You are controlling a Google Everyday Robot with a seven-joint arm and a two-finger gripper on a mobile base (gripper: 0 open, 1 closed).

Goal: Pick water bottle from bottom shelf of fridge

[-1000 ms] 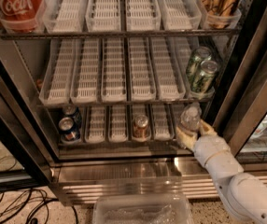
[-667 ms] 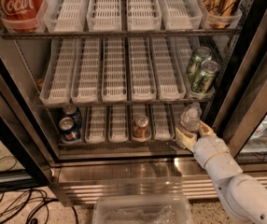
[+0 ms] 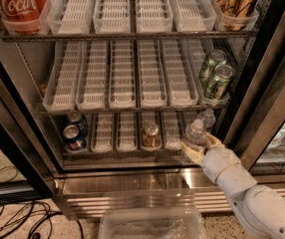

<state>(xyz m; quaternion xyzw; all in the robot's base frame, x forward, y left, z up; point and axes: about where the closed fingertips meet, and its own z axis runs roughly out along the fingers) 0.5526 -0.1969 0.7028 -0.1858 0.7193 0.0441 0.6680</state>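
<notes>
The fridge [image 3: 18, 133] stands open, with a black frame and shelves of white slotted trays. A small clear water bottle [image 3: 197, 131] with a white cap stands at the right end of the bottom shelf [image 3: 127, 154]. A second clear bottle [image 3: 209, 117] stands just behind it. My gripper [image 3: 200, 146] reaches in from the lower right on a white arm. Its tan fingers [image 3: 189, 151] sit on either side of the front bottle's lower body, closed on it. The bottle is upright in its lane.
A blue can [image 3: 74, 137] and a brown can [image 3: 150, 134] stand on the bottom shelf. Two green cans [image 3: 215, 76] are on the middle shelf right, and red Coca-Cola cans are top left. A clear plastic bin [image 3: 152, 224] and cables [image 3: 13, 220] lie on the floor.
</notes>
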